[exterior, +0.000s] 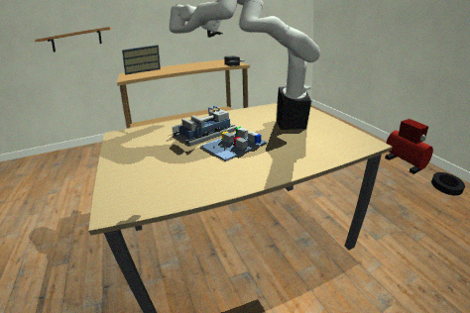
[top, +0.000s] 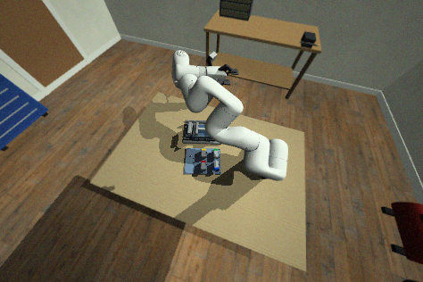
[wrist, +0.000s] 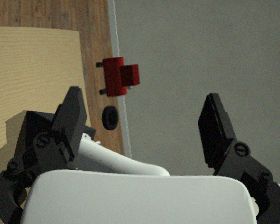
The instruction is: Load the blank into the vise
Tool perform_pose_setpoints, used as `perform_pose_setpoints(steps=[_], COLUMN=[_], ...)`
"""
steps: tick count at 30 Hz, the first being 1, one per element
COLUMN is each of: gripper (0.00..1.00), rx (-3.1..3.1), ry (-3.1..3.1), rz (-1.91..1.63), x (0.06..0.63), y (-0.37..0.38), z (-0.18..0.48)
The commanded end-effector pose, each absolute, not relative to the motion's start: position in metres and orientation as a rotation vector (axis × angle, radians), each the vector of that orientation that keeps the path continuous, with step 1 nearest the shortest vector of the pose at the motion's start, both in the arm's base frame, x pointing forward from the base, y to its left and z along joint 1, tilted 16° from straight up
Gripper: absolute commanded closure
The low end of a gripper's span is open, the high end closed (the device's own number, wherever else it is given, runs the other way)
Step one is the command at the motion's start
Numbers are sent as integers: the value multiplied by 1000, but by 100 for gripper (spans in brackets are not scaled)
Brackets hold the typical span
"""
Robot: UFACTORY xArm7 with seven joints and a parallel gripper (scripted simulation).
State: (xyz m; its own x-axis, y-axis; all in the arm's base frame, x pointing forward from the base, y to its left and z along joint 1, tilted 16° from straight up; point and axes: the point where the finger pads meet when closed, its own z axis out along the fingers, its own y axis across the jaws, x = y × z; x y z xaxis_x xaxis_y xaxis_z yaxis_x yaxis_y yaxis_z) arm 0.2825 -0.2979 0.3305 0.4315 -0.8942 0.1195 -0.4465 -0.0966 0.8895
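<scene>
The hand (wrist: 140, 129) hangs high above the table (exterior: 149, 193), well apart from everything on it, with its fingers spread as wide as they go and nothing between them. In the wrist view it faces out toward the grey wall and floor, where a red motor (wrist: 119, 76) and a black tyre (wrist: 110, 117) sit beyond the table's edge.

The blank with the yellow end (top: 203, 152) lies on the blue infeed plate (top: 190, 169), in the row nearest the milling vise (top: 194, 130). Beside it lies a blank with a green end (top: 217, 153), and in front of them blanks with a red end (top: 203, 163) and a blue end (top: 217, 170). The vise stands just beside the plate on its raised plate; whether anything lies between its jaws cannot be told from these views.

The white arm (exterior: 278, 25) rises from a black pedestal (exterior: 293, 109) at the table's far side and bends over the vise toward the wooden bench (exterior: 174, 71) by the wall.
</scene>
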Motion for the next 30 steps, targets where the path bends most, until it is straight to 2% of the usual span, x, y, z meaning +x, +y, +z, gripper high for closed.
perform_pose_setpoints(steps=[1, 30], gripper=[0, 0], rx=[1802, 2076], ry=[-1239, -1440], rz=[-557, -476], x=[284, 291], y=[-283, -236], z=[324, 299])
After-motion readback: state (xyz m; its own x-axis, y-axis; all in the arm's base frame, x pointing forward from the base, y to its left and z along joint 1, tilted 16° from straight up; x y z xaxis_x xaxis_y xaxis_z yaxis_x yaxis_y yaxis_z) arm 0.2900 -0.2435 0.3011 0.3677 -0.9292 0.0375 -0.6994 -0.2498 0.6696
